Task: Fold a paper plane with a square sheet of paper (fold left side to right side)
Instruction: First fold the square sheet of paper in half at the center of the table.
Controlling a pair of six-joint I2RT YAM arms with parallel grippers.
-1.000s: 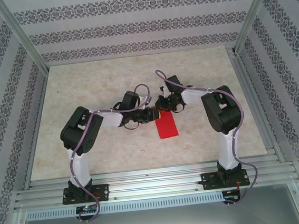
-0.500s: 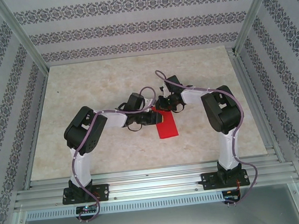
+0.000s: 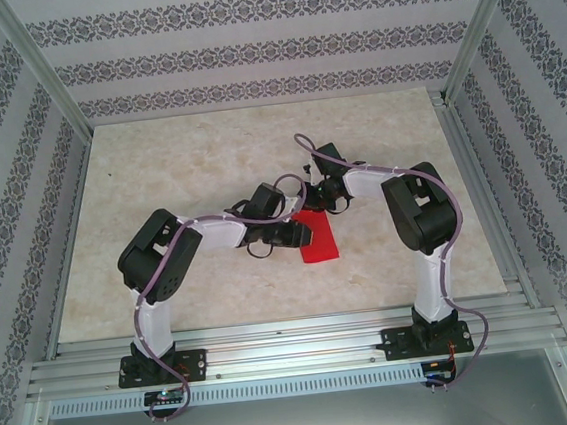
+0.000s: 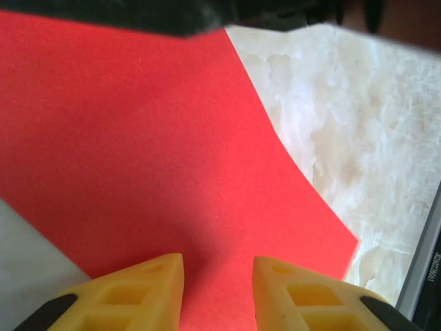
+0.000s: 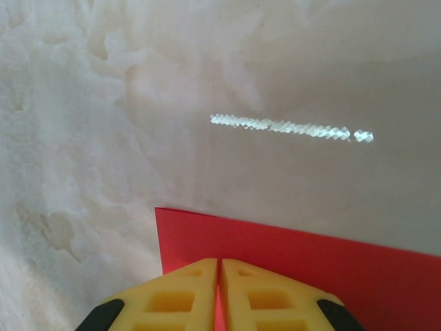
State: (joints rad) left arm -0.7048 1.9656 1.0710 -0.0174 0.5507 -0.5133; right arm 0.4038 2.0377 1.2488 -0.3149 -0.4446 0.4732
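Near end first. The sheet of paper (image 3: 319,245) lies flat just below centre of the top frame on the table (image 3: 158,164). It shows as a narrow red rectangle, so we judge it already doubled.

The left gripper (image 3: 303,235) sits at its left edge, jaws part-spread above the red, with nothing visibly pinched. Beyond it, the right gripper (image 5: 218,270) is closed, tips at the sheet's far corner. Whether it pinches or only presses, we cannot tell.

Handling: light, limp, creases readily, likely slides on the smooth top. Take it by a free edge or corner and pin the opposite end.

Count: one sheet, two grippers.
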